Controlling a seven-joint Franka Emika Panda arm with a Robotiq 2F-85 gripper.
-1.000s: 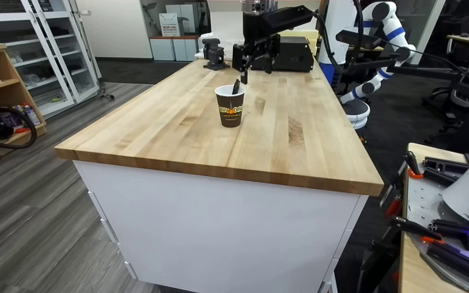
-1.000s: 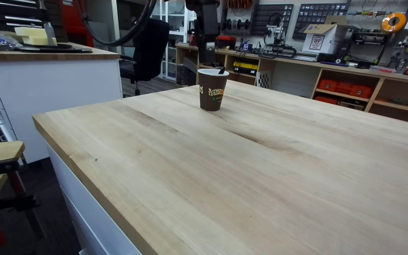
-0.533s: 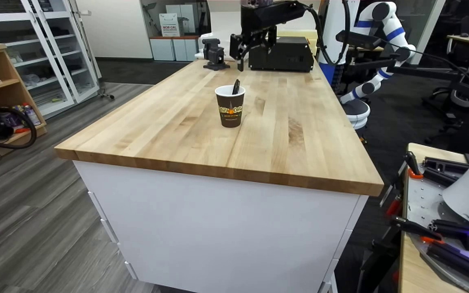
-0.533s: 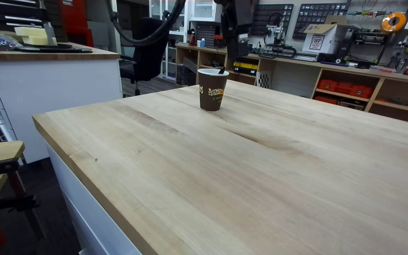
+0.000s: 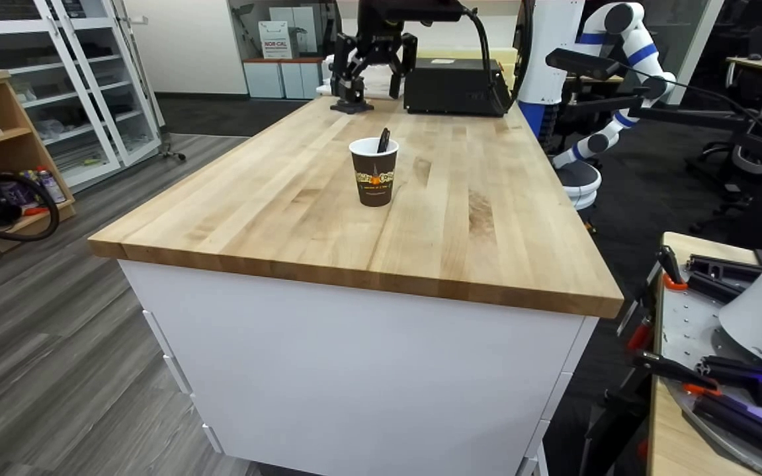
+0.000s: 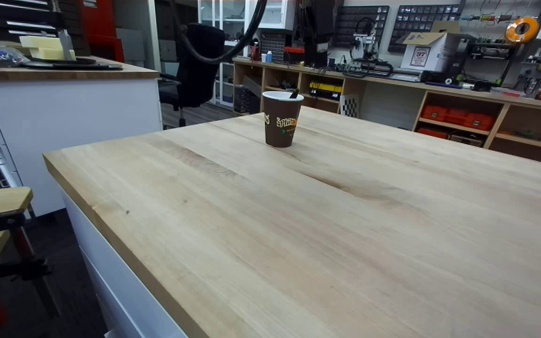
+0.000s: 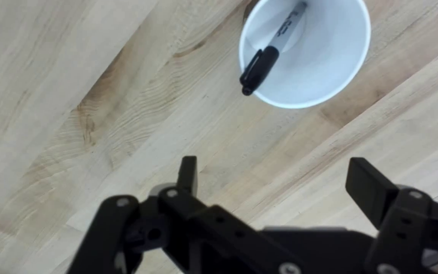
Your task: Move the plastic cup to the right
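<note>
Wrist view: the gripper [image 7: 274, 180] hangs spread wide, holding nothing. Ahead of it and lower, not touching it, the plastic cup [image 7: 329, 61] stands upright on the wooden tabletop [image 7: 139, 133], a marker [image 7: 274, 48] leaning inside. The gripper is farther from the cup than a second ago, while the cup stays put; any grasp for the rightward move probably calls for closing that gap.

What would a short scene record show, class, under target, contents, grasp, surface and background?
target: cup, dark brown outside, white inside, upright
contents: marker, leaning, capped end up
grasp: fingers open, apart from the cup, holding nothing
surface: pale wooden tabletop
background: black box, toward the tabletop's far end in an exterior view
</note>
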